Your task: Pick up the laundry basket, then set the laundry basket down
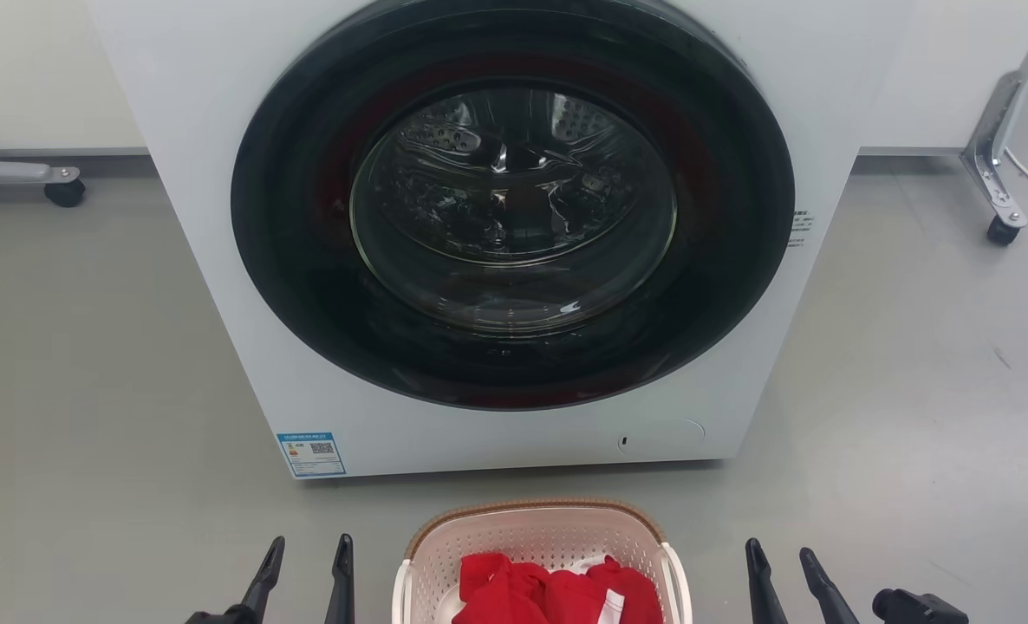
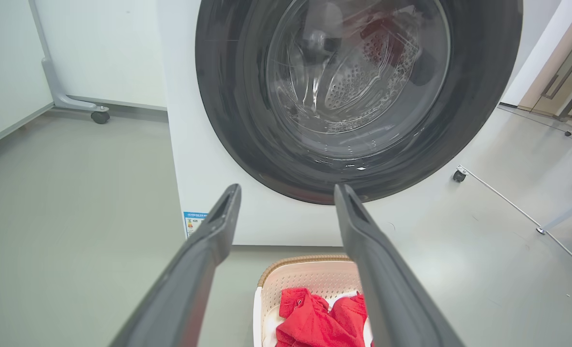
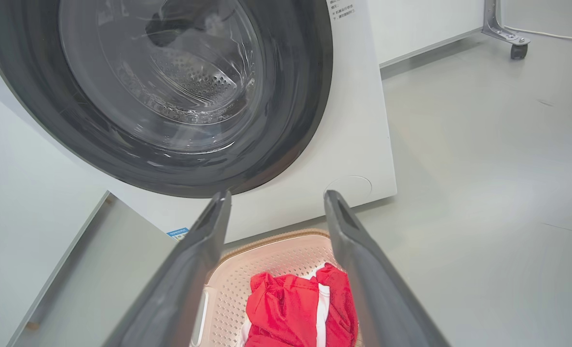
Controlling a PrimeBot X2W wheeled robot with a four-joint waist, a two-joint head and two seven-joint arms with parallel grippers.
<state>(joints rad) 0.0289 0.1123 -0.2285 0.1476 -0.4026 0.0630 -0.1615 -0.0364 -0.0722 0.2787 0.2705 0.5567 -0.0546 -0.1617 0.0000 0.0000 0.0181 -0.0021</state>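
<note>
Closest to the robot, the left hand [image 1: 309,544] and the right hand [image 1: 779,548] sit low on either side of the laundry basket [image 1: 549,536], fingers pointing forward. Each hand is spread wide with nothing between its fingers, and neither touches the basket; there is a clear strip of floor [image 1: 89,390] between each hand and the basket's side. From the wrist cameras the basket appears low down, partly behind an inner finger, so both hands look to be above and short of it.

The basket stands on the floor between the two hands, upright, with red clothes [image 1: 549,594] heaped inside and a bit of white cloth showing among them. Its white side handles, the left handle [image 1: 403,594] and the right handle [image 1: 677,582], face outward toward the hands and are free.

As I read it, nothing of the job is done yet: the basket has not been lifted, so the grasp, the lift and the setting down all remain. The hands look lined up for a two-sided hold on the handles or rim, and they would have to come in and down first.

Just beyond the basket, with a narrow gap of floor between, is the washing machine [image 1: 202,217], its round glass door [image 1: 514,199] shut. Farther back, wheeled stand legs [image 1: 995,191] rest by the wall.
</note>
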